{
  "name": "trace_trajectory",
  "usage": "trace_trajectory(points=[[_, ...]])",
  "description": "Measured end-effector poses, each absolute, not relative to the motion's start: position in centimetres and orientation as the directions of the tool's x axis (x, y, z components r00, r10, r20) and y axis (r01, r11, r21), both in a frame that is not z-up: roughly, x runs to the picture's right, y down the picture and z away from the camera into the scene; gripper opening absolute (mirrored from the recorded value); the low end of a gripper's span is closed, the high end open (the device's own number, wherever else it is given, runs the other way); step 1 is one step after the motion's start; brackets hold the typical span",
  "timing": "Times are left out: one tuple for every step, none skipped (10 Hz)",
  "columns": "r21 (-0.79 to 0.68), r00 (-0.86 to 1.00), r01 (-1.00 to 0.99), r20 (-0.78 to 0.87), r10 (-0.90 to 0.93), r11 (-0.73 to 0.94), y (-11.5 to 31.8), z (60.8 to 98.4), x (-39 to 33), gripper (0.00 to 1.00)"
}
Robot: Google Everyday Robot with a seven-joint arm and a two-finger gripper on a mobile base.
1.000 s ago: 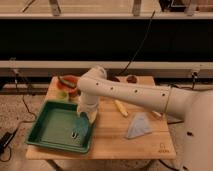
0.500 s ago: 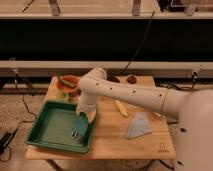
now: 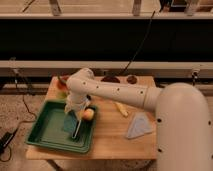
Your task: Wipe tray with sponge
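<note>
The green tray (image 3: 46, 129) lies on the left part of the wooden table. The teal sponge (image 3: 69, 125) hangs from my gripper over the tray. My gripper (image 3: 75, 119) hangs down from the white arm over the tray. A thin white stick (image 3: 76, 129), like a brush handle, runs down from the gripper across the tray floor. An orange round thing (image 3: 88, 114) sits at the tray's right rim beside the gripper.
A light blue-grey folded cloth (image 3: 139, 125) lies on the table's right part. A yellow item (image 3: 121, 109) lies mid-table. An orange bowl (image 3: 62, 86) stands behind the tray. Two dark items (image 3: 110, 79) sit at the back edge. The wooden table (image 3: 110, 142) ends close in front.
The arm's elbow has swung to the left over the back of the tray. The gripper has stayed low over the tray and shifted slightly left with the sponge beneath it.
</note>
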State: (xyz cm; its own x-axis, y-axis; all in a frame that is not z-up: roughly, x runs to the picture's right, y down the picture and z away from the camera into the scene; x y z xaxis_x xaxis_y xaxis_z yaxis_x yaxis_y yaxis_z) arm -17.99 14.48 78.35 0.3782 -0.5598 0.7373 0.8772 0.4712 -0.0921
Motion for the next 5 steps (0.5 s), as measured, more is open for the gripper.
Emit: trace_trajectory(points=[[-0.075,0.360,0.886,0.734,-0.576,0.457,14.5,78.6,-19.3,0.00],[-0.061,0.344,0.892,0.734,-0.586,0.447,14.7,78.7,-20.6,0.00],[-0.059,0.341,0.894,0.732,-0.590,0.443,14.8,79.0,-21.0,0.00],[-0.056,0.343,0.892,0.730,-0.592,0.448,15.0,79.4,-21.4,0.00],[-0.051,0.340,0.893,0.729,-0.594,0.448,15.2,79.6,-22.1,0.00]])
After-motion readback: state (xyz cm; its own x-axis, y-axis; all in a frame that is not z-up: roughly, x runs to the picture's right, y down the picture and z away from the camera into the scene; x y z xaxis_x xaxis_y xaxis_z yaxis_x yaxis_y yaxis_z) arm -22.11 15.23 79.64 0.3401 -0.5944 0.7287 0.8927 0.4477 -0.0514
